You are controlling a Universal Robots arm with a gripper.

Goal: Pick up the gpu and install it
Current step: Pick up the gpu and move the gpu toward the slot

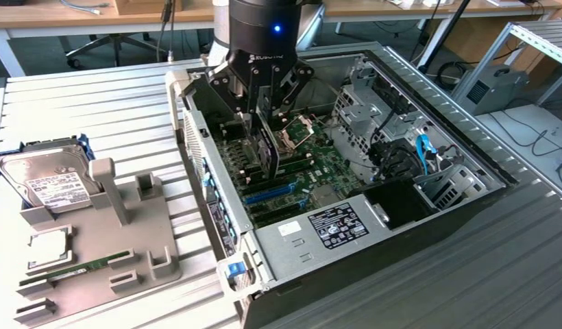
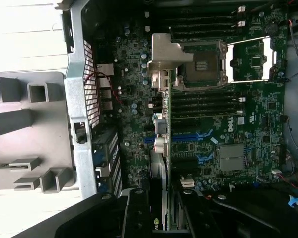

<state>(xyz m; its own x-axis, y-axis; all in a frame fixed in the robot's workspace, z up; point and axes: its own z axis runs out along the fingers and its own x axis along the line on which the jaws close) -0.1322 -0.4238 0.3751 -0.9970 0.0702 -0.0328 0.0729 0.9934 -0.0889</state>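
Inspection of the work area, as found.

**Gripper:** My gripper (image 1: 262, 113) stands inside the open computer case (image 1: 195, 147), above the motherboard (image 1: 308, 168). Its fingers are closed on the gpu (image 1: 268, 152), one on each face of the card.

**Gpu:** The card hangs on edge from my fingers, upright or nearly so, with its long side running level over the board. In the wrist view the gpu (image 2: 158, 168) appears edge-on, running away from the gripper (image 2: 159, 220) across the motherboard (image 2: 134, 99). Its lower edge sits near the blue expansion slots (image 1: 267, 195), between the rear wall of the case and the open CPU socket (image 1: 295, 130). I cannot tell whether the card touches the board or a slot.

**Surroundings:** On the exterior view's left, outside the case, a grey fixture (image 1: 125, 240) lies on the ribbed metal table (image 1: 98, 110). A hard drive (image 1: 51, 181) with a white label stands in the fixture's far end. A narrow green RAM stick (image 1: 84, 266) lies in one of the fixture's near slots. Both are well apart from my gripper.
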